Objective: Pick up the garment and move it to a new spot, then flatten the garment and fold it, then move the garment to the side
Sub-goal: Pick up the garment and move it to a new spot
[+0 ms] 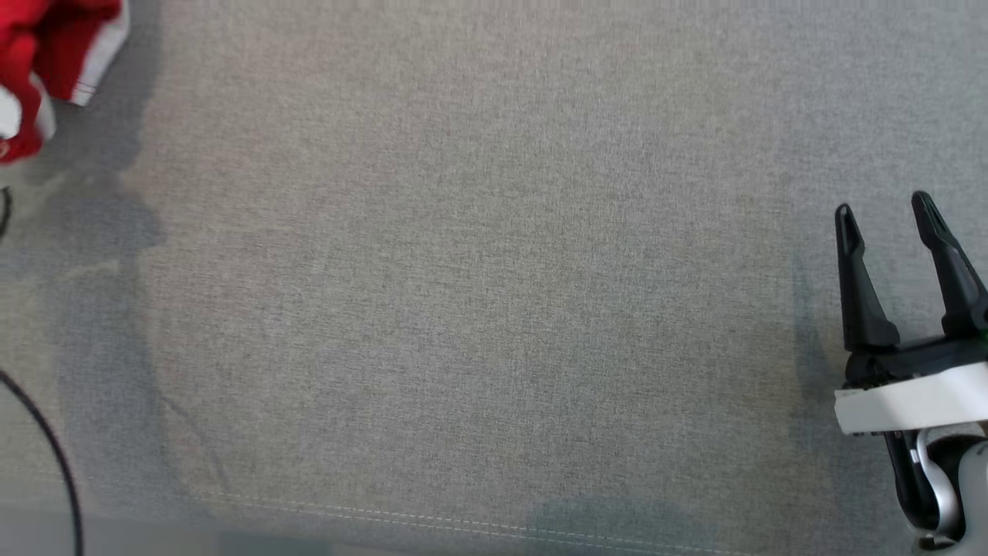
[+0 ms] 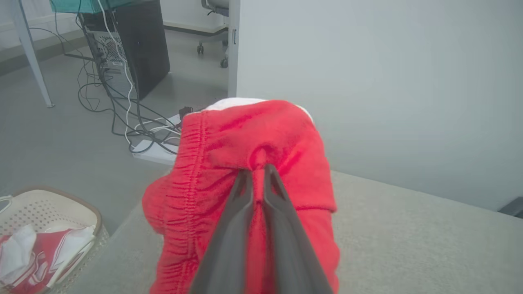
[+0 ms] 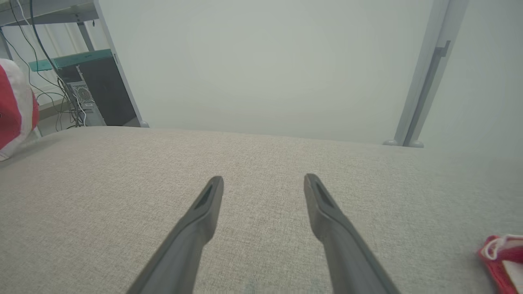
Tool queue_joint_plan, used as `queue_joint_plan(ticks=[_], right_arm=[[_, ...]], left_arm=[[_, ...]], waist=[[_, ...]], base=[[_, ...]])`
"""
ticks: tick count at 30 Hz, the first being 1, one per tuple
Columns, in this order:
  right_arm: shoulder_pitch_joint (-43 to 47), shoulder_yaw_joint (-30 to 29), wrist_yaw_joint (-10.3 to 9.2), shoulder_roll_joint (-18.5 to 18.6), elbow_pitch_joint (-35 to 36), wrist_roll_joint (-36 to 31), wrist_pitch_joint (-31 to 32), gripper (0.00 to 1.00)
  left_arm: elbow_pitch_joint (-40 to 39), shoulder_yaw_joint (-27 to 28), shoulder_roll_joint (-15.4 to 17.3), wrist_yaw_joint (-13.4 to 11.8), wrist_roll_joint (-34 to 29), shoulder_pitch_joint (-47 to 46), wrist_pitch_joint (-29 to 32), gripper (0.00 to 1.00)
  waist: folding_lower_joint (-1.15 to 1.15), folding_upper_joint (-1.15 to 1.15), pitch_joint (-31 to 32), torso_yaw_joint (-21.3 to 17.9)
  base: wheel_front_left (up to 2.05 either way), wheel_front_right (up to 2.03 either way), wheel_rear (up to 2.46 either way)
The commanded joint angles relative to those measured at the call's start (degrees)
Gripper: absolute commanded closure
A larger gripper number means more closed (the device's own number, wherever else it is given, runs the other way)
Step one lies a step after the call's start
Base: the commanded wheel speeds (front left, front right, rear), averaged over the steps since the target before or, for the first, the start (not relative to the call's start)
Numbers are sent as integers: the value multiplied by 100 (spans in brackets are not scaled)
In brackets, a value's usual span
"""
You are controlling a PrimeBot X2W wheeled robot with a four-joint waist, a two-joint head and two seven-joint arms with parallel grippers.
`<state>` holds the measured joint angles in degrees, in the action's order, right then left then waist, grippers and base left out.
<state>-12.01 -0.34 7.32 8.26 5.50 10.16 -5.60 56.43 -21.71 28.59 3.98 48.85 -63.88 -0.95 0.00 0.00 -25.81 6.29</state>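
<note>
The red fleecy garment [image 2: 253, 139] with a gathered elastic waistband is pinched by the left gripper [image 2: 258, 171], clenched on a fold, at the far left corner of the grey woven table [image 1: 494, 309], likely for carrying inward. Its waistband runs roughly along the fingers; bunched so, its long axis cannot be told. The right gripper [image 1: 884, 207] is held spread and empty, well apart

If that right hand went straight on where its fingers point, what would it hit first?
Way looks free: the right hand points across the grey surface, perhaps toward the pale wall.
</note>
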Motion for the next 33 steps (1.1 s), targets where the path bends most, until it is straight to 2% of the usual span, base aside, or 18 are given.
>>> queue_joint_plan(ticks=[1,2,6,7,8,10,11,12,13,17,20,26,31,33], right_arm=[[165,49,17,-21,81,34,-75,0],[204,24,17,-92,41,45,-125,0],[281,28,17,-226,-65,81,-221,0],[317,28,17,-280,-126,100,-276,0],[317,28,17,-280,-126,100,-276,0],[346,18,17,-330,-185,117,-329,0],[346,18,17,-330,-185,117,-329,0],[379,13,17,-376,-240,144,-375,0],[387,17,17,-396,-265,154,-403,0],[419,51,17,-458,-404,209,-510,0],[428,94,17,-493,-515,265,-601,0],[469,205,17,-529,-777,422,-752,0],[456,338,17,-535,-989,638,-848,0],[450,361,17,-536,-1060,692,-877,0]], left_arm=[[-339,123,227,2,-47,-43,-222,100],[-698,95,127,-71,-99,133,-483,100],[-1709,-106,-38,-385,-302,769,-746,100],[-2365,-267,-124,-648,-423,1181,-708,100],[-2365,-267,-124,-648,-423,1181,-708,100],[-3099,-403,-230,-946,-497,1609,-646,100],[-3099,-403,-230,-946,-497,1609,-646,100],[-3788,-613,-301,-1245,-611,2033,-476,100],[-4097,-717,-323,-1379,-666,2222,-387,100],[-4948,-1232,-417,-1724,-872,2828,36,100],[-5259,-1513,-524,-1822,-885,3137,241,100],[-5382,-2081,-702,-1738,-907,3400,664,100],[-5188,-2239,-683,-1783,-944,3427,890,100],[-5125,-2290,-712,-1703,-833,3476,996,100]], waist=[[0,0,154,30],[0,0,252,-4],[0,0,419,-156],[0,0,480,-259],[0,0,480,-259],[0,0,522,-367],[0,0,522,-367],[0,0,545,-485],[0,0,550,-556],[0,0,587,-908],[0,0,615,-1238],[0,0,629,-1906],[0,0,600,-2307],[0,0,608,-2374]], base=[[0,0,0],[0,0,0],[0,0,0],[0,0,0],[0,0,0],[0,0,0],[0,0,0],[0,0,0],[0,0,0],[0,0,0],[0,0,0],[0,0,0],[0,0,0],[0,0,0]])
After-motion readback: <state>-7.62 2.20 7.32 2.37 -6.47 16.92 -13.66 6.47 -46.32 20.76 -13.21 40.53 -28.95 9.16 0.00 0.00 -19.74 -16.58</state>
